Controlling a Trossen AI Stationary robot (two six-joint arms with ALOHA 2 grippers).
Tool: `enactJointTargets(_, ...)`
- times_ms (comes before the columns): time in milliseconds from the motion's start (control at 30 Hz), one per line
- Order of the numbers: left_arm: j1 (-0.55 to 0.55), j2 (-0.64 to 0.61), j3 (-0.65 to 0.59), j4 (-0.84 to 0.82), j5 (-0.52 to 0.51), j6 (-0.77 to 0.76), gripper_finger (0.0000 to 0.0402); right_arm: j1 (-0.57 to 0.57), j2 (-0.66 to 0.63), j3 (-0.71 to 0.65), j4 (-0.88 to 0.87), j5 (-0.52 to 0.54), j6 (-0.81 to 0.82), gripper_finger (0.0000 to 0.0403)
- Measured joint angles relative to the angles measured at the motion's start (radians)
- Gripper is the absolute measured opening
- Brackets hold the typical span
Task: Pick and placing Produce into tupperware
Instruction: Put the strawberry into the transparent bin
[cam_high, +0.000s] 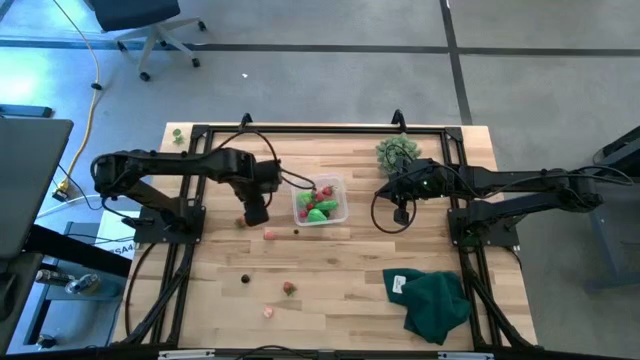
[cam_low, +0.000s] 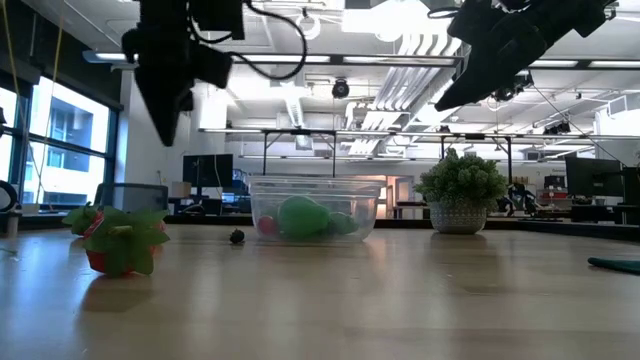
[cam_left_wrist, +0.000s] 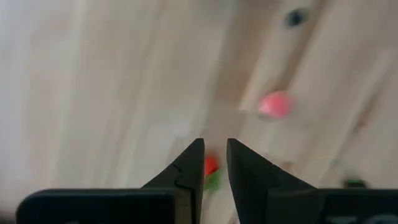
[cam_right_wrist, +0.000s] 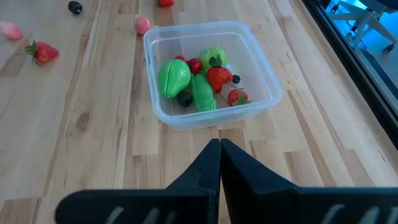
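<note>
Clear, colourless plastic tupperware (cam_high: 321, 201), square with rounded corners, sits near table centre on the pale wooden tabletop (cam_high: 330, 280); it already holds several pieces of the toy produce (cam_right_wrist: 198, 79): a bright green pear-like piece, an elongated green piece, red strawberries and dark berries; placed centrally, I judge, so either arm can reach it.

Left gripper (cam_high: 256, 212) hangs just at 9 o'clock of the container, pointing down over bare wood; its wrist view shows the two dark fingers (cam_left_wrist: 189, 174) drawn close with a narrow gap, and a small red piece with a green tip (cam_left_wrist: 211, 167) visible in that gap; whether it is pinched or merely lies on the table beneath, I cannot tell; in the low view the tips stand clear above the surface.

Loose pieces outside the box: a pink ball (cam_high: 268, 235) at 7 o'clock of the container; a dark berry (cam_high: 296, 232) at 6 o'clock; another dark berry (cam_high: 245, 279), a strawberry (cam_high: 289, 289) and a pink bit (cam_high: 268, 311) farther toward 6–7 o'clock; task therefore partly done.

Right gripper (cam_high: 401, 213) waits at 3 o'clock of the container, fingers pressed together and empty, aimed at the box; likely parked clear of the left arm's work.

Spiky grey-green bushy ball (cam_high: 397, 152) stands at 1 o'clock; dark green cloth (cam_high: 435, 302) lies crumpled at 4 o'clock; neither belongs in the box.
</note>
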Motion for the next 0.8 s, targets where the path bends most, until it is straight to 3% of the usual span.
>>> enactJointTargets(167, 0.000, 0.000, -0.018, -0.062, -0.165, -0.230, 0.0079, 0.000, 0.000, 0.000, 0.000, 0.000, 0.000, 0.0002)
enactJointTargets(300, 0.000, 0.000, -0.046, -0.062, -0.199, -0.372, 0.0103, 0.000, 0.000, 0.000, 0.000, 0.000, 0.000, 0.0002)
enactJointTargets(400, -0.001, 0.000, -0.076, -0.062, -0.187, -0.435, 0.0123, 0.000, 0.000, 0.000, 0.000, 0.000, 0.000, 0.0002)
enactJointTargets(567, 0.000, 0.000, -0.142, -0.065, -0.056, -0.549, 0.0161, 0.000, 0.000, 0.000, 0.000, 0.000, 0.000, 0.0002)
enactJointTargets(800, 0.000, 0.001, -0.165, -0.085, -0.007, -0.641, 0.0200, 0.000, 0.000, 0.000, 0.000, 0.000, 0.000, 0.0002)
